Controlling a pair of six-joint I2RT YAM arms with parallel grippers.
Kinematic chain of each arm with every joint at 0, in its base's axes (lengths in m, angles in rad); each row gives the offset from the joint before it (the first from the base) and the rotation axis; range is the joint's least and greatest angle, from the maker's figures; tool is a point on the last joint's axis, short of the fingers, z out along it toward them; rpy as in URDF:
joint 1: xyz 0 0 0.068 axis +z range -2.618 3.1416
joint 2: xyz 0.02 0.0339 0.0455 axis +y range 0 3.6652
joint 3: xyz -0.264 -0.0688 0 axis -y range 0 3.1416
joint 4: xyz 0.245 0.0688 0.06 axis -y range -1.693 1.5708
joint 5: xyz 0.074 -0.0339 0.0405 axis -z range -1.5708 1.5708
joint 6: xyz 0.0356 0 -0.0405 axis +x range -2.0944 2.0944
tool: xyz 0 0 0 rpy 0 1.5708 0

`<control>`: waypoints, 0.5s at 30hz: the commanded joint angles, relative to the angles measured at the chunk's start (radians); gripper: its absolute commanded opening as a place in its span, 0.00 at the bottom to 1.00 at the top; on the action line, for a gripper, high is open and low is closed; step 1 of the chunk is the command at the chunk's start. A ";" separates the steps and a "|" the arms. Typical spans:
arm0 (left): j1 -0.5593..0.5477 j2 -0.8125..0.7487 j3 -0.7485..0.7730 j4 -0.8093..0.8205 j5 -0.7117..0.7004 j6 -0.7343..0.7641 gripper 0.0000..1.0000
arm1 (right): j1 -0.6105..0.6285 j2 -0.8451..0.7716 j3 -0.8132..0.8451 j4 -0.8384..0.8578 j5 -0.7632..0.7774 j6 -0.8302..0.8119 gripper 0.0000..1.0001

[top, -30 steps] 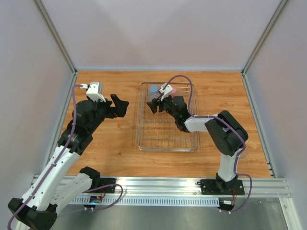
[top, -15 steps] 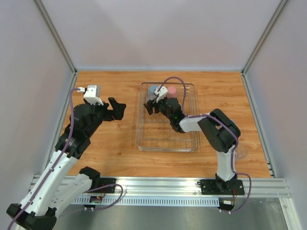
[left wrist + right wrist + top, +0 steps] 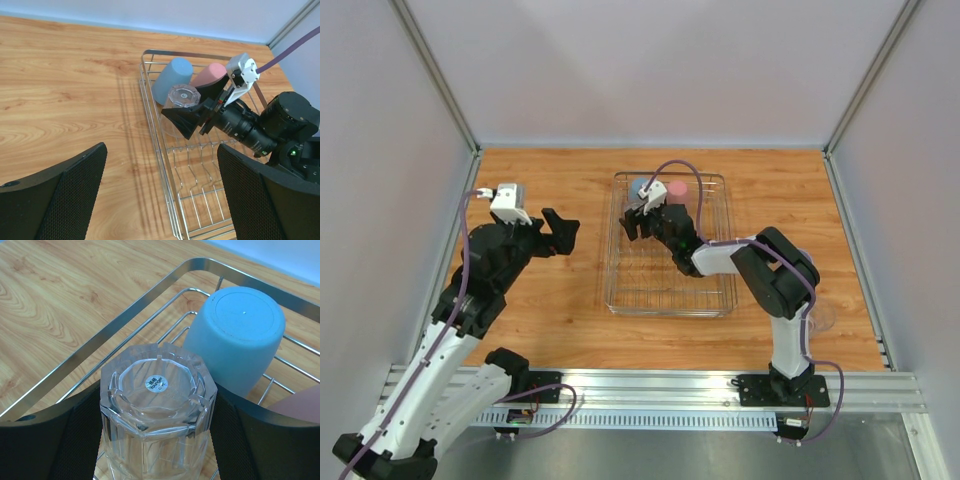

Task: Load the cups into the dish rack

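Right gripper [image 3: 648, 215], gripping the clear cup [image 3: 157, 390], now sits farther left in the dish rack [image 3: 150, 295]; I judge release due. Left gripper [image 3: 560, 232] spread, empty.

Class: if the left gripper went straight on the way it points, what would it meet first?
Probably the right gripper or its wrist, over the dish rack; depth is unclear.

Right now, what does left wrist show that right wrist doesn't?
Left wrist only: the open left gripper, the right gripper seen from outside, most of the pink cup, and the rack's wire floor. Right wrist only: the sticker on the clear cup's upturned base. Both: right gripper shut on the clear cup, the blue cup beside it, the rack's rim.
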 commanded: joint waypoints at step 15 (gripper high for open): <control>0.004 -0.031 -0.020 0.018 0.004 -0.007 1.00 | 0.007 -0.036 0.033 -0.013 0.029 0.017 0.84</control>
